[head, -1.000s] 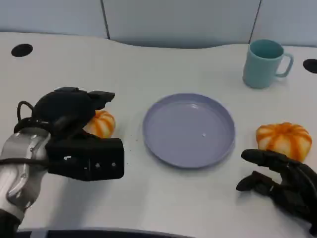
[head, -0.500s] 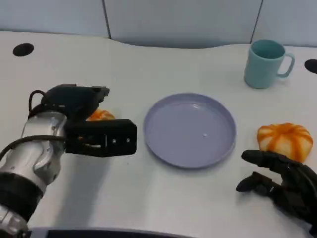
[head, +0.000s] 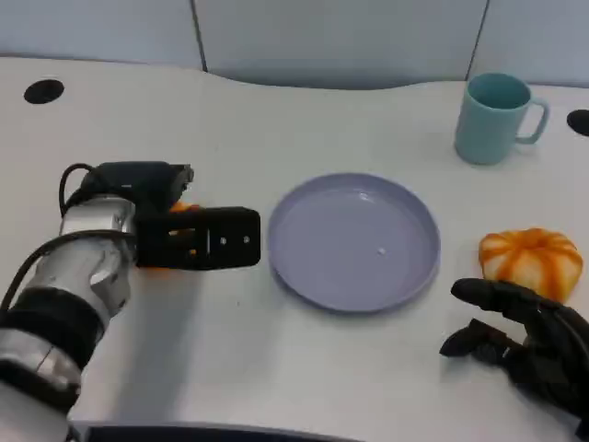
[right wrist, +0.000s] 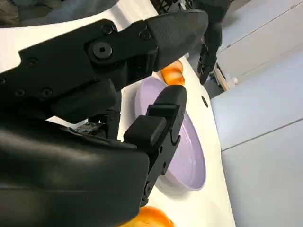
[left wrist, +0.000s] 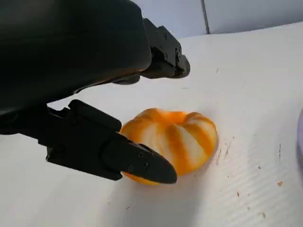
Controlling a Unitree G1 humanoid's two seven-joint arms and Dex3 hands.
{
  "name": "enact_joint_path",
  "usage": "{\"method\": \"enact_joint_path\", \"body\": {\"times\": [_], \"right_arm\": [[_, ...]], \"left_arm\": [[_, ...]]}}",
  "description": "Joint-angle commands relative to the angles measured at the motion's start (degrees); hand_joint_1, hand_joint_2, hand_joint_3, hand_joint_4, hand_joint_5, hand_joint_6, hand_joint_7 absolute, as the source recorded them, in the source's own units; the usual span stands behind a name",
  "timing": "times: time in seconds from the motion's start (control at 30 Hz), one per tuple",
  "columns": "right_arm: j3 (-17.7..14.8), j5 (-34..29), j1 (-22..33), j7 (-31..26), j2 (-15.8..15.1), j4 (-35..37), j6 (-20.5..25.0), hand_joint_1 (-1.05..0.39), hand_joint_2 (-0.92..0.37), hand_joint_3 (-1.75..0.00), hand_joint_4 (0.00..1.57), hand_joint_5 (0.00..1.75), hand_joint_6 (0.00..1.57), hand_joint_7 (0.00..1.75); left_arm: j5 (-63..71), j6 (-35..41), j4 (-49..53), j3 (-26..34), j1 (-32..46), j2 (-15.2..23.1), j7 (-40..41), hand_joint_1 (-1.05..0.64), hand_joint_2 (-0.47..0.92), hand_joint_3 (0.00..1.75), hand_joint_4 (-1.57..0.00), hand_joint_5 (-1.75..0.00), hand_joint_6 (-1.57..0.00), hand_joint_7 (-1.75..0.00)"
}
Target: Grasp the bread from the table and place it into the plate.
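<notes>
**Left wrist view: bread sits between the left hand's fingers, grasp not confirmed**

Left hand (left wrist: 94, 94) straddles the near bread (left wrist: 173, 139), which lies on the table (left wrist: 255, 80). One finger (left wrist: 123, 158) touches or nearly touches the bread's side; the others arch above it, apart from the crust. Fingers are spread and no hold is evident.

Head view: the left hand (head: 184, 235) covers this bread (head: 181, 208), leaving an orange sliver showing. The plate (head: 353, 241) lies just beyond the fingertips, toward the robot's right.

A second bread (head: 528, 260) rests beyond the plate, just ahead of the right hand (head: 525, 345), which lies spread and holds nothing.

Judgement: the left hand is placed to close.
</notes>
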Motion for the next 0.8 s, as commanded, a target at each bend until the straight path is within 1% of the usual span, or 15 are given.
{"method": "enact_joint_path", "body": {"times": [0.03,0.1,0.13,0.2,0.23,0.4,0.6,0.73,0.8], "right_arm": [[0.2,-0.4,1.5,-0.4,-0.5,0.0,1.2,-0.43,-0.92,-0.06,0.57,1.14,0.83,0.33],[0.3,-0.5,1.8,-0.7,-0.4,-0.4,1.0,-0.44,-0.92,-0.06,0.57,1.15,0.83,0.33],[0.3,-0.6,2.0,-0.9,-0.4,-0.7,0.8,-0.43,-0.92,-0.06,0.57,1.15,0.83,0.33],[0.2,-0.4,2.3,-1.1,-0.3,-1.0,0.5,-0.42,-0.92,-0.07,0.57,1.15,0.84,0.33],[0.2,-0.4,2.3,-1.1,-0.2,-1.1,0.5,-0.42,-0.92,-0.07,0.58,1.15,0.84,0.33],[0.5,-0.5,2.6,-0.5,-0.6,-1.4,0.9,-0.43,-0.92,-0.08,0.56,1.15,0.82,0.32],[0.5,-0.5,2.7,-1.0,-0.8,-1.8,1.5,-0.44,-0.92,-0.06,0.57,1.15,0.83,0.33],[0.2,0.1,2.7,-0.9,-0.7,-2.0,2.4,-0.42,-0.92,-0.06,0.57,1.15,0.83,0.33],[0.1,0.0,2.6,-0.5,-0.8,-1.6,2.0,-0.42,-0.92,-0.07,0.57,1.14,0.82,0.32]], "left_arm": [[-1.2,-0.1,6.2,-0.9,-3.2,-1.3,1.3,-0.63,0.82,0.00,-0.12,-0.13,-0.24,0.00],[-1.3,-0.5,9.0,-1.5,-4.1,-2.0,2.0,-0.63,0.82,0.00,-0.12,-0.13,-0.24,0.00],[-1.4,-0.7,10.6,-1.8,-4.6,-2.4,2.4,-0.51,0.78,0.01,-0.12,-0.13,-0.24,0.00],[-1.4,-1.2,13.3,-2.3,-5.4,-3.2,3.5,-0.42,0.76,0.00,-0.11,-0.12,-0.25,0.00],[-1.5,-1.4,14.0,-2.4,-5.6,-3.3,3.8,-0.41,0.76,0.00,-0.11,-0.12,-0.25,0.00],[-1.6,-2.3,17.2,-3.8,-6.3,-4.1,5.4,-0.36,0.75,0.00,-0.10,-0.11,-0.25,0.00],[-1.9,-2.1,19.3,-4.9,-6.6,-4.9,7.4,-0.34,0.74,0.00,-0.11,-0.10,-0.26,0.00],[-1.9,-2.5,20.2,-5.5,-6.8,-5.2,8.2,-0.35,0.76,0.01,-0.12,-0.10,-0.26,0.00],[-2.2,-2.8,20.7,-5.4,-6.7,-5.4,8.8,-0.34,0.76,0.00,-0.13,-0.09,-0.27,-0.01]]}}
